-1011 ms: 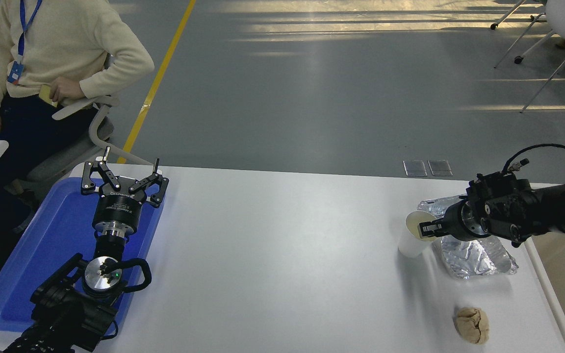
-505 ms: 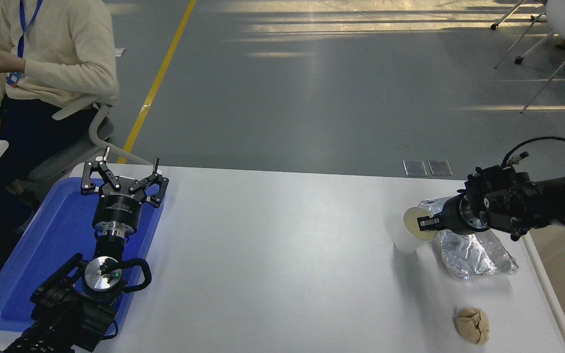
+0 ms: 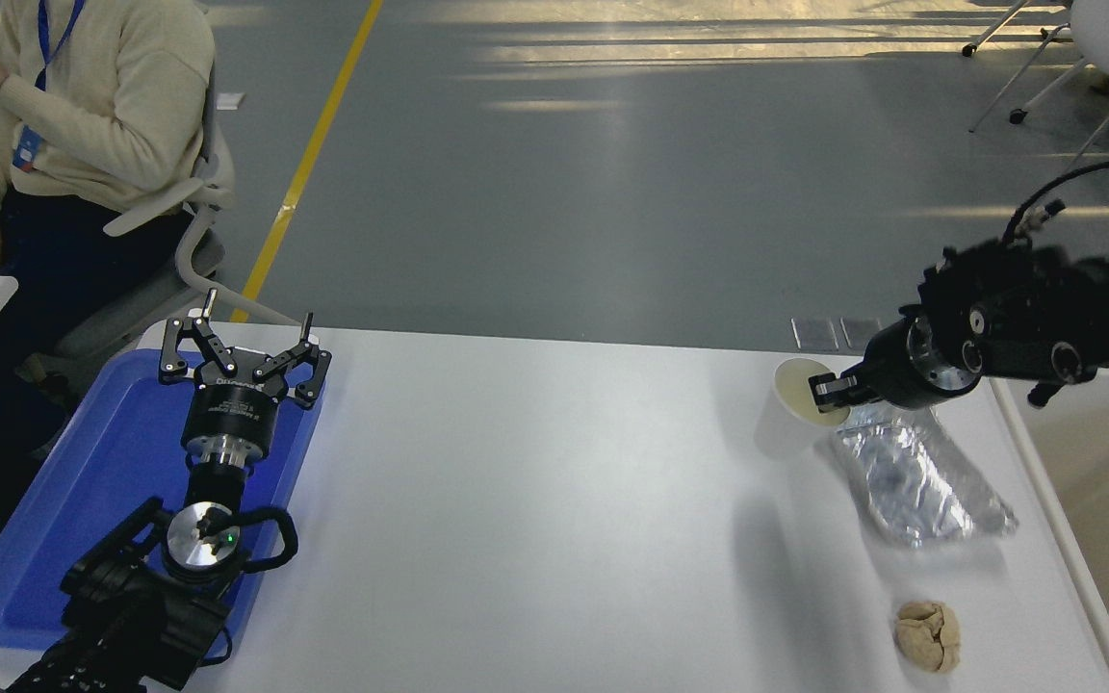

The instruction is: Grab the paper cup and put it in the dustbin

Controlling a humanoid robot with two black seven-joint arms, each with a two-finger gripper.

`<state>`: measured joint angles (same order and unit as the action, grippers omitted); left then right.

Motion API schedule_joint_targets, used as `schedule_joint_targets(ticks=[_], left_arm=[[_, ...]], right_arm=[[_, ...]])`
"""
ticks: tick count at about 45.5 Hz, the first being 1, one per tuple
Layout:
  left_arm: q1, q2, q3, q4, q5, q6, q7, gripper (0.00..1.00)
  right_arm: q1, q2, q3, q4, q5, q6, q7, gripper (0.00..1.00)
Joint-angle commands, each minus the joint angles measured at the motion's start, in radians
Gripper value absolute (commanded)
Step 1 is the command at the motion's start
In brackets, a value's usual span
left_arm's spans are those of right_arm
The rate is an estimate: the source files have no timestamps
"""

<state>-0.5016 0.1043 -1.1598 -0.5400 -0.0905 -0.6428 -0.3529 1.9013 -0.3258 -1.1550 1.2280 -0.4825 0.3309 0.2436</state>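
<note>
No text, brand, number or sign is legible. The left gripper point(image 3: 245, 358) carries a line of small white print on its black body, too fine to read. The person's point(image 3: 83, 96) blue badge point(image 3: 26, 147), hung on a blue lanyard, shows no readable marking. The yellow floor line point(image 3: 309, 159) is a plain stripe without lettering.

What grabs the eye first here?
The right gripper holds the paper cup by its rim, lifted above the table at the right, beside the crumpled foil tray. The dustbin sits at the right edge. The left gripper is parked open over the blue tray at the left.
</note>
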Motion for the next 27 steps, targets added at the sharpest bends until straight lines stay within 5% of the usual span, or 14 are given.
schedule_joint_targets(ticks=[1, 27], left_arm=[[0.0, 0.0, 0.0, 0.0, 0.0, 0.0, 0.0, 1.0], [0.0, 0.0, 0.0, 0.0, 0.0, 0.0, 0.0, 1.0]], right_arm=[[0.257, -0.004, -0.037, 0.139, 0.047, 0.099, 0.0, 0.0], [0.406, -0.016, -0.057, 0.14, 0.053, 0.226, -0.01, 0.0]])
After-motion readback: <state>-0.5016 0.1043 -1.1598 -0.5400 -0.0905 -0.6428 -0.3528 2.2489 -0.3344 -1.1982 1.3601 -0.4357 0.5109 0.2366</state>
